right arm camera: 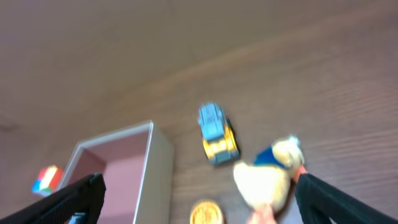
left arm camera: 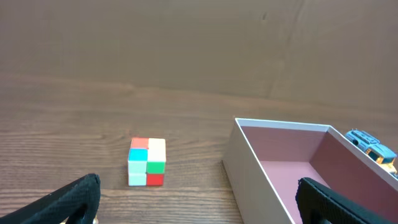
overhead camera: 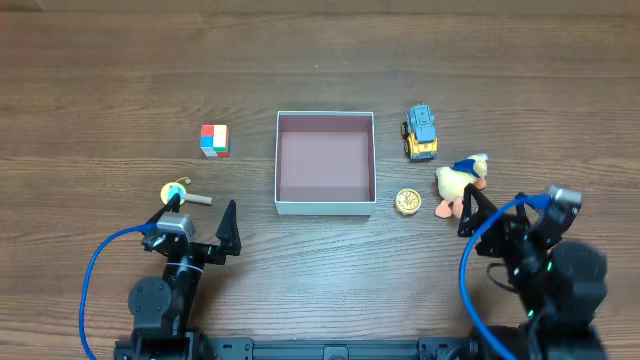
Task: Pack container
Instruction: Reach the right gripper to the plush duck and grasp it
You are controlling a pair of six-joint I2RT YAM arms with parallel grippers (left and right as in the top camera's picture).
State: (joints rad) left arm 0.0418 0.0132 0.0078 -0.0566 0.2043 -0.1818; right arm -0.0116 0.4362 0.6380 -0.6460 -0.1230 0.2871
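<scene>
The container [overhead camera: 325, 208] is a square shallow box with white walls and a pinkish-brown inside, and nothing lies in it. It also shows in the left wrist view [left arm camera: 249, 158] and the right wrist view [right arm camera: 160, 174]. My left gripper [overhead camera: 200, 222] is open and empty, near the front edge, left of the container; in its own view [left arm camera: 199, 205] the jaws are wide apart. My right gripper [overhead camera: 505, 215] is open and empty just in front of a plush duck [overhead camera: 458, 183]. The right wrist view is blurred; the jaws [right arm camera: 198, 198] are wide apart there, with the duck [right arm camera: 267, 177] between them.
A colour cube [overhead camera: 214, 140] [left arm camera: 147, 162] lies left of the container. A blue-yellow toy truck [overhead camera: 421, 132] [right arm camera: 217, 132] and a gold round piece [overhead camera: 407, 202] [right arm camera: 207, 213] lie right of it. A small yellow round toy with a stick [overhead camera: 178, 193] lies by the left gripper.
</scene>
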